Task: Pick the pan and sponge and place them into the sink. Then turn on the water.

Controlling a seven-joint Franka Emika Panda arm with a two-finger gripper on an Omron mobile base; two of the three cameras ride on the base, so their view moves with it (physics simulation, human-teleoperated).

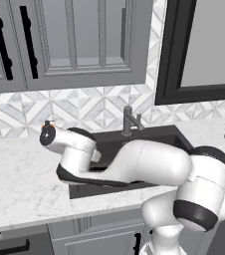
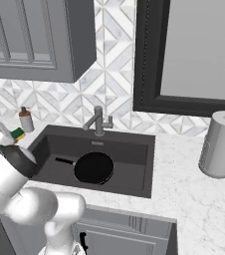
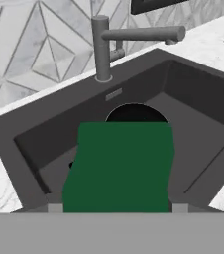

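Between the two finger tips in the hand view sits the sponge [image 3: 119, 166], green face toward the camera and spanning the whole gap, so the jaws stand partly open and clamped on its sides, holding it above the sink [image 3: 203, 106] with the black pan [image 3: 136, 113] showing just past its top edge. Seen from the right base view, the pan [image 2: 93, 168] lies flat on the basin floor of the sink [image 2: 134, 149], handle pointing left, and the sponge [image 2: 18, 133] shows as a green and yellow block over the sink's left rim, near the brown-topped soap dispenser [image 2: 26, 120]. Behind the basin stands the grey faucet [image 2: 98, 121], and on the marble counter [image 2: 199, 199] to the right stands a grey canister [image 2: 220, 144].
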